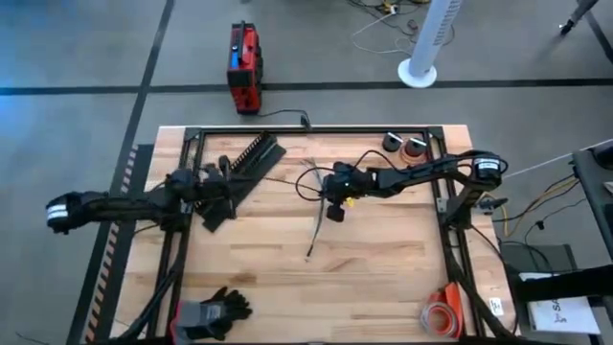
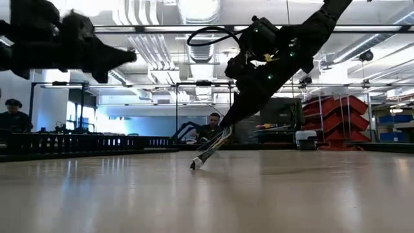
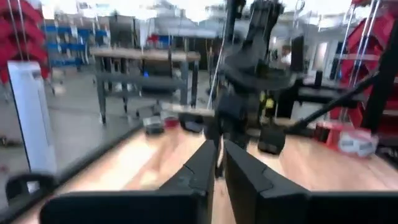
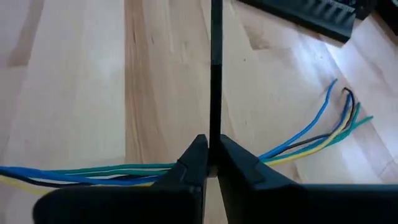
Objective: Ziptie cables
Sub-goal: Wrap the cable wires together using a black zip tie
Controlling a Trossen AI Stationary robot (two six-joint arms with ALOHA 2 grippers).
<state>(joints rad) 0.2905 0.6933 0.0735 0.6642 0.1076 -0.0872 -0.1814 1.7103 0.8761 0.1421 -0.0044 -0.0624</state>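
Cables: mid-surface, light, limp; I'd grip the bunched middle. Right end effector above them, clamped on a thin black strip. Left end effector together, far-left.

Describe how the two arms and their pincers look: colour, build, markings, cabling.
Both arms are dark, slim and jointed. The left arm has a white band near its base; the right arm has a similar pale band by its shoulder and a small yellow spot near the wrist. A black cable loops above the right wrist. Each pincer, left and right, has two black wedge-shaped fingers.
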